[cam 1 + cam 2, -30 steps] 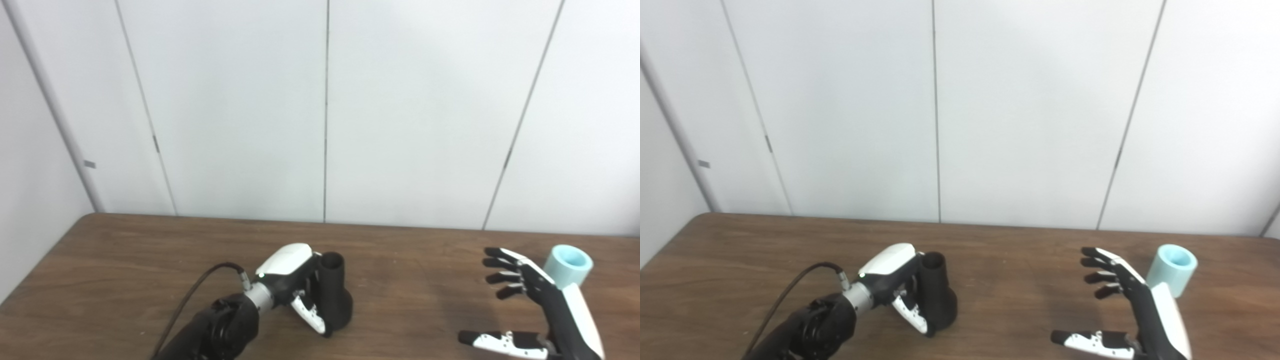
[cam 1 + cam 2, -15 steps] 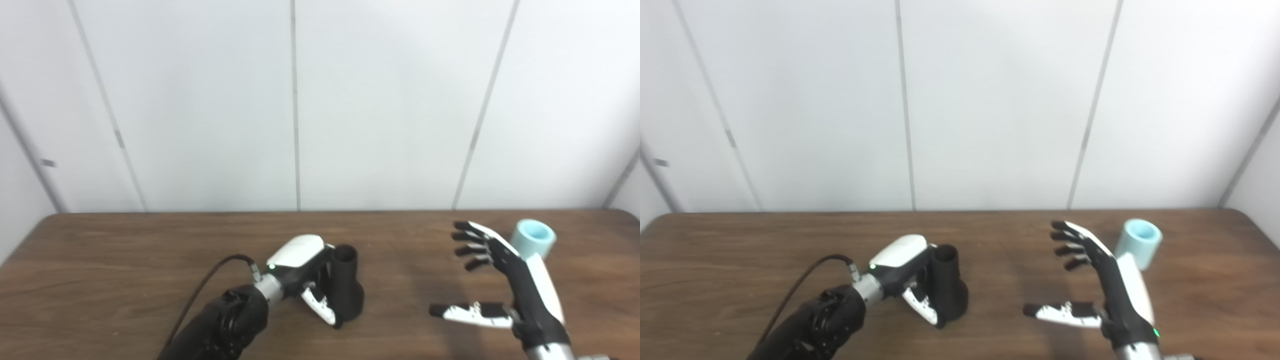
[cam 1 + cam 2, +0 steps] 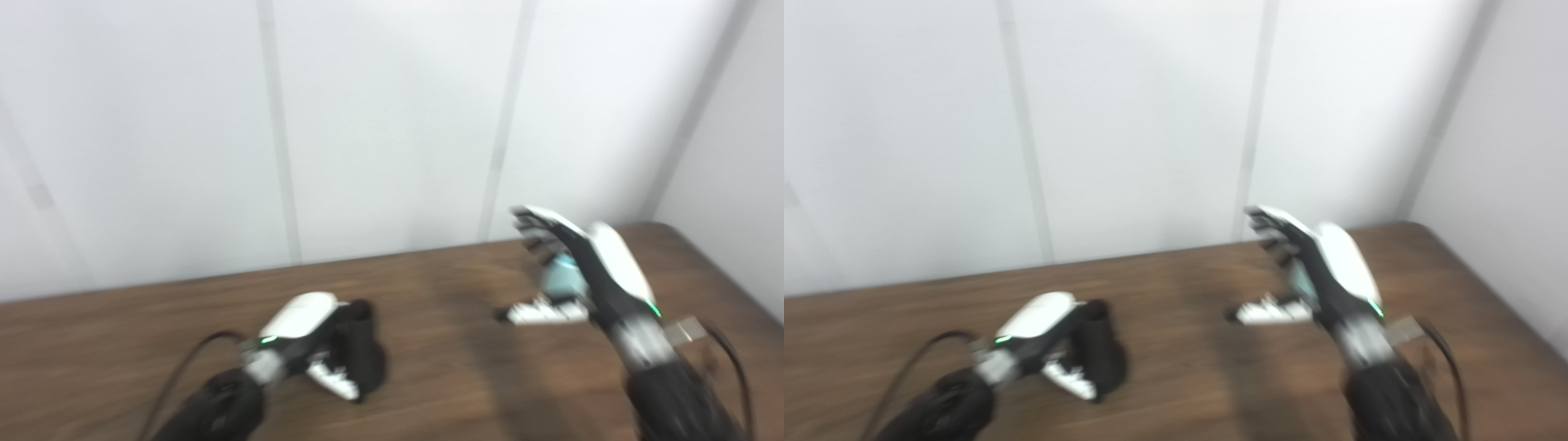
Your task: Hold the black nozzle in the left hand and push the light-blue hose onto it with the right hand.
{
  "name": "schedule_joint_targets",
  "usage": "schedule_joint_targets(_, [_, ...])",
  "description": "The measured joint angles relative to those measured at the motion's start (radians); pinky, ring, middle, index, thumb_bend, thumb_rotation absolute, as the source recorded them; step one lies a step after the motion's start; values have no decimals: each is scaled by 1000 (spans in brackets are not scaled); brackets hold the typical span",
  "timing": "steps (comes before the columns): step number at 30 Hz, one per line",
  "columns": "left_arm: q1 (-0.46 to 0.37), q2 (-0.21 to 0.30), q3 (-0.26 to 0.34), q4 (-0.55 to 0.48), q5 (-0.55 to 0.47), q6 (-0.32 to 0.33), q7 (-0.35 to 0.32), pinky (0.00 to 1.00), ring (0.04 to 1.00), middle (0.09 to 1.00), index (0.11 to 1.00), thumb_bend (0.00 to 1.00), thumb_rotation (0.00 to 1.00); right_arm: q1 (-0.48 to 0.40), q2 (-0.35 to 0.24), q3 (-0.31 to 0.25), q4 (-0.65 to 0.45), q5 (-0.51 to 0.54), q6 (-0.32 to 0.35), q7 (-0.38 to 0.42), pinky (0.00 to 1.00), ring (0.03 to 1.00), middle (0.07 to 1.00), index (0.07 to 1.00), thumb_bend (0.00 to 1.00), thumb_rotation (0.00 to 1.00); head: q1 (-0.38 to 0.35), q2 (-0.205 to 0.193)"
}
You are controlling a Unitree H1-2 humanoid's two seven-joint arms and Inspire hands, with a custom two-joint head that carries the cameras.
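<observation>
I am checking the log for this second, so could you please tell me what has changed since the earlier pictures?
The camera swung right. The right hand moved to the light-blue hose, fingers open above and in front of it, not yet gripping. The left hand stayed shut on the black nozzle, which stands on the table.

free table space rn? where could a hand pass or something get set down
Bare wood between the black nozzle in the left hand and the right hand; also the table's left end and the strip along the wall. Crowded at right: the right hand is open above and in front of the light-blue hose. Frames are blurred.
</observation>
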Motion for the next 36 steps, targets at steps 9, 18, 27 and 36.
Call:
schedule_joint_targets(9, [0,-2,13,92,-23,-129,79,426,458,467,484,528,0,-232,-52,-92,110,-168,25,277,549,758,888,892,871,194,-78,-49])
schedule_joint_targets(18, [-24,3,16,177,-44,-225,113,433,462,470,483,528,0,-288,-118,-93,342,-340,26,420,652,886,951,911,932,300,-102,-72])
schedule_joint_targets(27, [-28,5,23,203,-54,-262,120,448,486,484,479,527,0,-346,-183,-33,554,-282,26,392,710,914,968,912,903,269,-103,-86])
schedule_joint_targets(36, [-30,6,24,210,-66,-268,119,451,462,459,488,527,0,-385,-242,45,740,-159,26,436,853,951,971,929,1000,373,-99,-77])
